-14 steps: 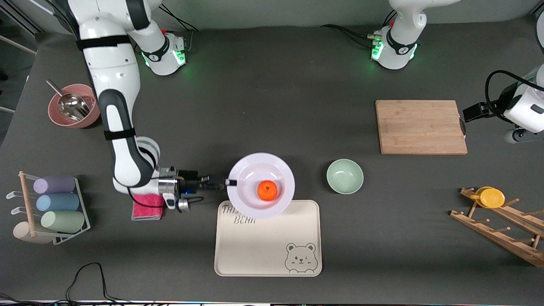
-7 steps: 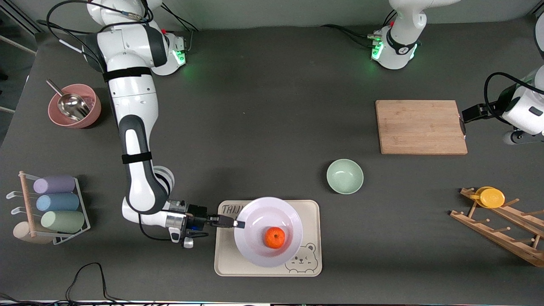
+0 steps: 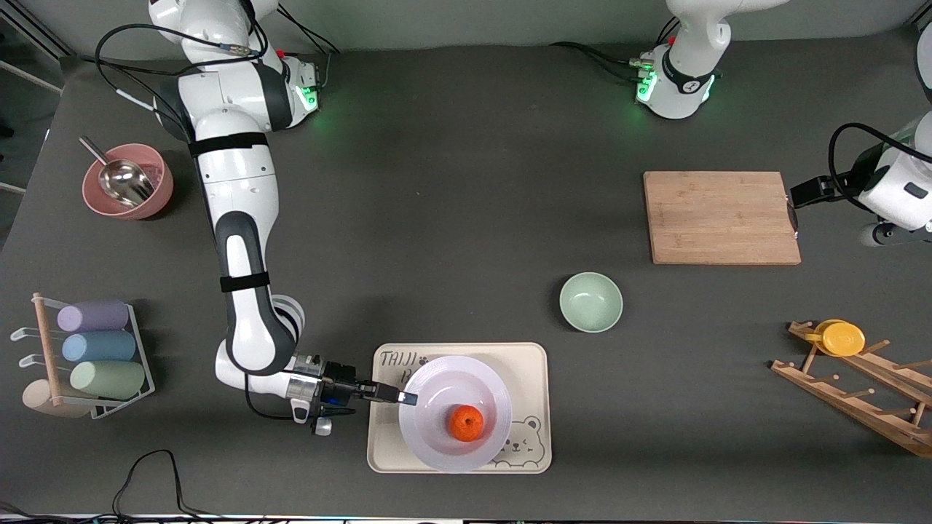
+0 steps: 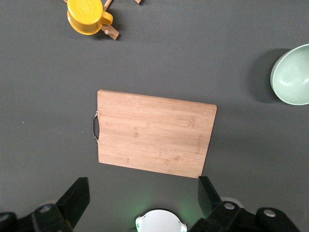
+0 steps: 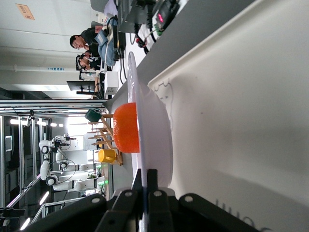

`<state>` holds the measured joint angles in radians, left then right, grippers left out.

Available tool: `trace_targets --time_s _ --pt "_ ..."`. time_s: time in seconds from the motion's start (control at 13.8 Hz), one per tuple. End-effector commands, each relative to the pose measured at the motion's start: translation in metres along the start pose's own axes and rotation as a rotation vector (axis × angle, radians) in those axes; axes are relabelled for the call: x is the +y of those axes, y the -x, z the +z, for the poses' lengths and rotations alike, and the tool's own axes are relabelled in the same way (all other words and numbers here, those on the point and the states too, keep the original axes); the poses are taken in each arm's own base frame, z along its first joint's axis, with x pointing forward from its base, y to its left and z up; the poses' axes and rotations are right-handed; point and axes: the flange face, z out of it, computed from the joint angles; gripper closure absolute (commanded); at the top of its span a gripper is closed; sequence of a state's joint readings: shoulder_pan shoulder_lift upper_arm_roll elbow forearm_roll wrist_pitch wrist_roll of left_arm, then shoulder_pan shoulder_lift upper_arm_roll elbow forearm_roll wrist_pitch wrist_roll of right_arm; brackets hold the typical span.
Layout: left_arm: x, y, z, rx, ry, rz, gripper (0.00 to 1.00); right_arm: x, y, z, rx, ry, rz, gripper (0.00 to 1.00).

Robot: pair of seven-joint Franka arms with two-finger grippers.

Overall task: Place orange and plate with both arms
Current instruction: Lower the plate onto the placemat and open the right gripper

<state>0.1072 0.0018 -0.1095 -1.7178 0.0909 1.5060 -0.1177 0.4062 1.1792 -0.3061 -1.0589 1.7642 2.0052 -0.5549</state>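
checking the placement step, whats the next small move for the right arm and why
Probably lower the plate the last bit onto the cream tray, then open. The right gripper has its jaws shut on the plate's rim, the orange rides in it, and the right wrist view shows it just above the tray. The left gripper waits open over the cutting board.

Dark grey matte table [image 3: 466,182] filled nearly the whole front view. A pale wall strip [image 3: 473,18] ran along 12 o'clock. At 9–10 o'clock, off the table edge, there was a darker floor [image 3: 18,145] with metal rails across it. Lighting was even and soft, with only faint shadows on the tabletop. The right wrist view caught the open lab: two people [image 5: 84,43] seated at desks with monitors [image 5: 145,14], lit ceiling strips [image 5: 29,122] and a white beam [image 5: 48,77].
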Motion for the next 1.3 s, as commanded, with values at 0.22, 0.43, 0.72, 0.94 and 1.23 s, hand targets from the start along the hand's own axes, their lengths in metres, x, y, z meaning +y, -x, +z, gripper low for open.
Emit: trace_targets --time_s 0.22,0.43,0.72,0.94,1.23 --pt "-0.001 0.000 -0.006 -0.005 0.007 0.009 0.00 0.018 0.004 0.007 0.009 0.024 0.035 1.00" --pt "0.000 0.000 -0.006 -0.005 0.008 0.010 0.00 0.024 0.009 0.014 0.008 0.040 0.038 0.85" --pt "0.002 0.000 -0.008 0.000 0.008 0.010 0.00 0.027 0.013 0.014 -0.040 0.154 -0.013 0.36" --pt "0.002 0.000 -0.008 0.000 0.008 0.012 0.00 0.012 0.008 0.003 -0.094 0.283 -0.045 0.21" --pt "0.000 0.000 -0.010 0.004 0.008 0.011 0.00 -0.012 -0.007 -0.028 -0.120 0.419 -0.121 0.00"
